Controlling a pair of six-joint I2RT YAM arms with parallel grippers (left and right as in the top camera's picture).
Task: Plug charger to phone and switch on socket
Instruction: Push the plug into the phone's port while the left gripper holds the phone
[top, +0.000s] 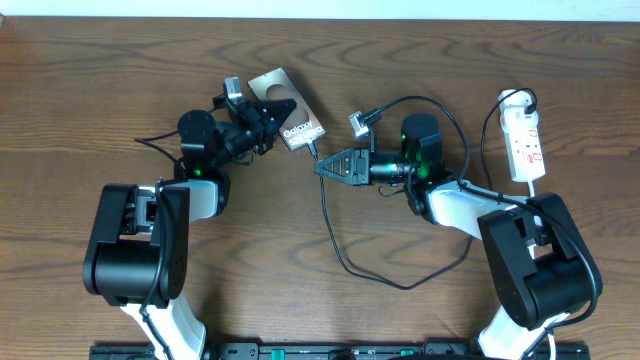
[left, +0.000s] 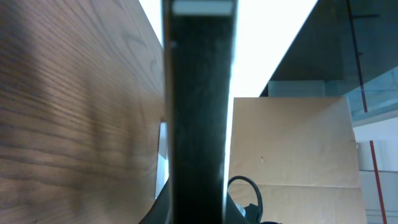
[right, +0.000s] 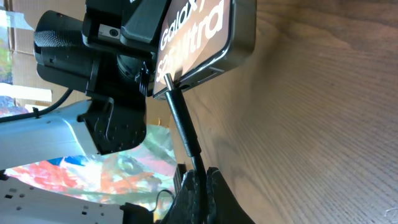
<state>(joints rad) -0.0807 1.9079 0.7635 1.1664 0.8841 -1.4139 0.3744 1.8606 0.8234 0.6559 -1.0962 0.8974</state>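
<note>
Right wrist view is showing the charger connector (right: 181, 118) meeting the lower edge of the phone (right: 193, 28); whether it is fully seated I cannot tell. The right gripper (right: 198, 186) is pinching the plug just behind the phone, jaws narrow, while the left gripper (top: 268, 110) is clamping the phone itself. Plugging is the step in hand, I judge. The next move is calling for a straight push along the plug, then a reach to the socket (top: 524, 140), which is lying well apart from the phone, beyond the right gripper.

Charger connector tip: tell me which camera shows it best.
Right wrist view. The charger shows close up, its connector tip meeting the phone's edge, the right gripper pinching it just behind. Overhead shows the tip only as a tiny dark stub between phone and gripper. Left wrist does not show it.
</note>
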